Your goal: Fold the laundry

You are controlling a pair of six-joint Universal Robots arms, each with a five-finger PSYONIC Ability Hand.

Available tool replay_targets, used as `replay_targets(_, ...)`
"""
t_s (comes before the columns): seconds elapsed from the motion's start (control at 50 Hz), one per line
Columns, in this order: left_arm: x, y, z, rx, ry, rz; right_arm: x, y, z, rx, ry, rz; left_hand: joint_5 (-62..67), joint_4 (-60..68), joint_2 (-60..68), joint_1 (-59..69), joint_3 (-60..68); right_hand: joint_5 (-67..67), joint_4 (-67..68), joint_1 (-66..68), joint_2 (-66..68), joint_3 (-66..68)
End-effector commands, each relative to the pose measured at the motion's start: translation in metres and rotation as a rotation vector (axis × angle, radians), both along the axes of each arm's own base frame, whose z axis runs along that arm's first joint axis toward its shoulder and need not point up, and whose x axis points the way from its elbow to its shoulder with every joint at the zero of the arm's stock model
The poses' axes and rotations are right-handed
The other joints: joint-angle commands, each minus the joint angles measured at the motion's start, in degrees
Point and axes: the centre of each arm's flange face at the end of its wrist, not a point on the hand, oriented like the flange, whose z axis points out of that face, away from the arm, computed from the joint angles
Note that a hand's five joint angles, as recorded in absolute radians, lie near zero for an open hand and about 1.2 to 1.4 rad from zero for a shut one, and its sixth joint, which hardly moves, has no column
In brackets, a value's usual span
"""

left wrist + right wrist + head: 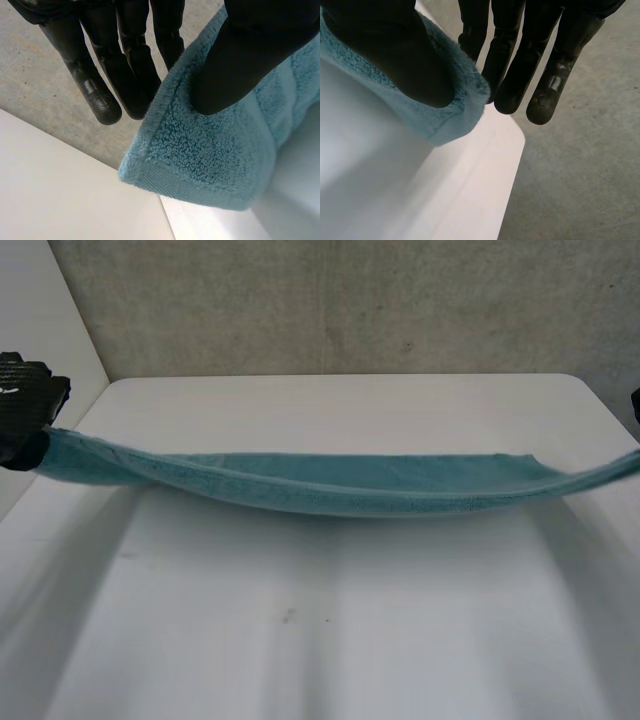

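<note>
Head view: teal towel stretched above the bench, sagging mid-span, one end at the left robot hand. Left wrist view: thumb pinches a towel corner against straight fingers. Right wrist view: right robot hand pinches the opposite corner under its thumb.

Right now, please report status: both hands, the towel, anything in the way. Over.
Left hand pinches one end of teal terry towel, right hand the other. Towel stretched between them, sagging over white table. Nothing seen in the way.
</note>
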Motion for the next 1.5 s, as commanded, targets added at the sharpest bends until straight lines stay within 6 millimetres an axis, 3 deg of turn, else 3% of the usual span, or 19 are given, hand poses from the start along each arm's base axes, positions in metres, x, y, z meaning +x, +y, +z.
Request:
replay_targets(0.02, 0.003, -0.006, -0.026, 0.098, -0.037, -0.020, 0.000, -0.009, -0.030, 0.117, 0.052, 0.018, 14.62, 11.53, 11.21, 14.61, 11.61, 13.83, 11.62, 23.78, 12.23, 11.90)
replay_targets(0.14, 0.005, -0.030, -0.069, 0.239, -0.046, -0.027, -0.003, -0.033, -0.063, 0.169, 0.049, 0.000, 14.62, 11.53, 11.21, 14.61, 11.61, 13.83, 11.62, 23.78, 12.23, 11.90)
replay_targets(0.3, -0.010, -0.064, -0.100, 0.268, -0.100, -0.089, -0.001, -0.070, -0.091, 0.123, 0.055, -0.038, 14.62, 11.53, 11.21, 14.61, 11.61, 13.83, 11.62, 23.78, 12.23, 11.90)
replay_targets(0.52, -0.039, -0.116, -0.124, 0.151, -0.117, -0.156, 0.016, -0.122, -0.129, 0.088, 0.001, -0.022, 14.62, 11.53, 11.21, 14.61, 11.61, 13.83, 11.62, 23.78, 12.23, 11.90)
replay_targets(0.6, -0.043, -0.131, -0.130, 0.107, -0.122, -0.144, 0.029, -0.137, -0.138, 0.056, -0.003, -0.015, 14.62, 11.53, 11.21, 14.61, 11.61, 13.83, 11.62, 23.78, 12.23, 11.90)
replay_targets(0.74, -0.054, -0.149, -0.139, 0.031, -0.127, -0.138, 0.031, -0.159, -0.154, 0.012, 0.021, -0.080, 14.62, 11.53, 11.21, 14.61, 11.61, 13.83, 11.62, 23.78, 12.23, 11.90)
replay_targets(0.76, -0.056, -0.150, -0.141, 0.011, -0.127, -0.143, 0.033, -0.160, -0.155, 0.007, 0.020, -0.080, 14.62, 11.53, 11.21, 14.61, 11.61, 1.73, -0.48, 11.69, 0.13, -0.20)
replay_targets(0.8, -0.058, -0.150, -0.142, -0.009, -0.127, -0.145, 0.040, -0.161, -0.154, -0.011, 0.018, -0.075, 7.98, 4.89, 4.57, 7.97, 4.97, -28.18, -30.39, -18.23, -29.78, -30.11)
replay_targets(0.82, -0.060, -0.150, -0.142, -0.018, -0.126, -0.146, 0.044, -0.163, -0.151, -0.038, 0.015, -0.078, -6.07, -9.17, -9.48, -6.08, -9.08, -47.65, -49.86, -37.69, -49.25, -49.58)
replay_targets(0.84, -0.062, -0.150, -0.143, -0.030, -0.126, -0.144, 0.045, -0.164, -0.150, -0.055, 0.014, -0.083, -27.03, -30.12, -30.44, -27.04, -30.04, -53.00, -55.21, -43.05, -54.60, -54.94)
replay_targets(0.9, -0.066, -0.147, -0.144, -0.044, -0.126, -0.146, 0.044, -0.170, -0.146, -0.120, -0.011, -0.114, -41.14, -44.24, -44.56, -41.16, -44.15, -56.17, -58.38, -46.22, -57.77, -58.10)
replay_targets(0.92, -0.068, -0.145, -0.144, -0.047, -0.126, -0.143, 0.044, -0.170, -0.145, -0.132, -0.021, -0.119, -55.38, -58.47, -58.79, -55.39, -58.39, -56.17, -58.38, -46.22, -57.77, -58.10)
replay_targets(0.96, -0.069, -0.143, -0.144, -0.049, -0.126, -0.139, 0.043, -0.171, -0.140, -0.158, -0.049, -0.127, -55.38, -58.47, -58.79, -55.39, -58.39, -56.17, -58.38, -46.22, -57.77, -58.10)
replay_targets(1.04, -0.067, -0.138, -0.135, -0.051, -0.124, -0.116, 0.039, -0.165, -0.112, -0.217, -0.127, -0.141, -55.38, -58.47, -58.79, -55.39, -58.39, -56.17, -58.38, -46.22, -57.77, -58.10)
replay_targets(1.12, -0.065, -0.129, -0.127, -0.048, -0.121, -0.107, 0.039, -0.146, -0.080, -0.253, -0.204, -0.125, -55.38, -58.47, -58.79, -55.39, -58.39, -56.17, -58.38, -46.22, -57.77, -58.10)
replay_targets(1.22, -0.056, -0.106, -0.112, -0.025, -0.107, -0.091, 0.039, -0.124, -0.065, -0.228, -0.237, -0.062, -55.38, -58.47, -58.79, -55.39, -58.39, -56.17, -58.38, -46.22, -57.77, -58.10)
replay_targets(1.34, -0.052, -0.078, -0.109, 0.060, -0.017, -0.091, 0.016, -0.098, -0.072, -0.107, -0.244, -0.058, -55.38, -58.47, -58.79, -55.39, -58.39, -56.17, -58.38, -46.22, -57.77, -58.10)
replay_targets(1.5, -0.047, -0.041, -0.105, 0.253, 0.243, -0.069, -0.001, -0.068, -0.107, 0.149, -0.274, -0.065, -55.38, -58.47, -58.79, -55.39, -58.39, -48.36, -50.57, -38.41, -49.96, -50.30)
